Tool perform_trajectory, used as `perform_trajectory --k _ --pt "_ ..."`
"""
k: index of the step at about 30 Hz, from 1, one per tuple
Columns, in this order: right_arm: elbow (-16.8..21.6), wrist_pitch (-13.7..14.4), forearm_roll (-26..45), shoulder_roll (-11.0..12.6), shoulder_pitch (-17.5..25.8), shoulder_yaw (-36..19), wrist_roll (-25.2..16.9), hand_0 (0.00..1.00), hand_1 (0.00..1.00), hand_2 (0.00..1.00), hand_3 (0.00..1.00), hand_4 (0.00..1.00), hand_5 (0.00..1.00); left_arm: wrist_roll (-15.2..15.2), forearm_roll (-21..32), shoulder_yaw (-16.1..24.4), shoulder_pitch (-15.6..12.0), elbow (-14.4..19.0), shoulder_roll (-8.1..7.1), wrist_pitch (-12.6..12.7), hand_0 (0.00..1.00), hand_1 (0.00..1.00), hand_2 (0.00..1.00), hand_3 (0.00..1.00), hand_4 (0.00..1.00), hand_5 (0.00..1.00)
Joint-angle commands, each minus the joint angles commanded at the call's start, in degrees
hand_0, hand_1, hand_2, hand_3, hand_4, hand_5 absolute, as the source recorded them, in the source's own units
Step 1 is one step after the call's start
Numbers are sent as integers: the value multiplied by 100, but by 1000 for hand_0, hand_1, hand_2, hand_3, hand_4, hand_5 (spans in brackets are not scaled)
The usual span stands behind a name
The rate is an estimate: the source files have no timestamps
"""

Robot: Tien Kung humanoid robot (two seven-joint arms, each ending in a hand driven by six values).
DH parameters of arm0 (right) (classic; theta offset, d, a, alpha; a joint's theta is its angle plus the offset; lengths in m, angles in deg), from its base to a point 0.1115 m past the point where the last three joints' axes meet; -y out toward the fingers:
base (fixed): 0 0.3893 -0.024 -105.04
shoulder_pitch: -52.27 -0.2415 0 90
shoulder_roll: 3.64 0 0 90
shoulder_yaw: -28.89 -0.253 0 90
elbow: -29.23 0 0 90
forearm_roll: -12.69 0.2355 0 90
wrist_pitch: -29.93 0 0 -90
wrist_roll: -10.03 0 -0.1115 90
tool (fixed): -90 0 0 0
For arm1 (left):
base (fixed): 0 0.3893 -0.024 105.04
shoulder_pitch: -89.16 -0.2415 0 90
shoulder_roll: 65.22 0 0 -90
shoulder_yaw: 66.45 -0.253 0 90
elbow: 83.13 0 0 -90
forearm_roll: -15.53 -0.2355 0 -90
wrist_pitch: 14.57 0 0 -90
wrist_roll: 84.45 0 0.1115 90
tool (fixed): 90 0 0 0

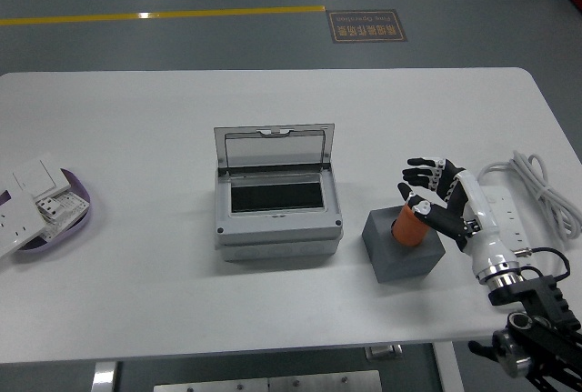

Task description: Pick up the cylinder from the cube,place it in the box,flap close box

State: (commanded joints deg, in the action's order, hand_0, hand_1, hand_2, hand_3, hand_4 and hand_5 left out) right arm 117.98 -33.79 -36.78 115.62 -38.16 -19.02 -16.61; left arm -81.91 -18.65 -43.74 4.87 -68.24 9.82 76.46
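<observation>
An orange cylinder [408, 225] stands tilted in a grey cube [403, 252] right of the middle of the white table. A grey box [277, 203] sits at the centre with its clear lid [274, 150] standing up at the back. My right hand [420, 188] reaches in from the lower right and is at the cylinder's top right side. Its fingers are spread and the thumb is close to the cylinder's top. It holds nothing. My left arm is out of view.
A white power strip [506, 213] with a coiled cable [544, 190] lies at the right, partly under my right arm. A purple dish [71, 220] with white switch plates [29, 195] sits at the left edge.
</observation>
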Motion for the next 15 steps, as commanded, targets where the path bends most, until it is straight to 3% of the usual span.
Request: perform_trajectory --k 15 --pt "-35 -103 -134 154 -1 288 133 616 608 568 597 765 105 -4 -5 -24 29 5 -1 -5 597 622 616 638 691 216"
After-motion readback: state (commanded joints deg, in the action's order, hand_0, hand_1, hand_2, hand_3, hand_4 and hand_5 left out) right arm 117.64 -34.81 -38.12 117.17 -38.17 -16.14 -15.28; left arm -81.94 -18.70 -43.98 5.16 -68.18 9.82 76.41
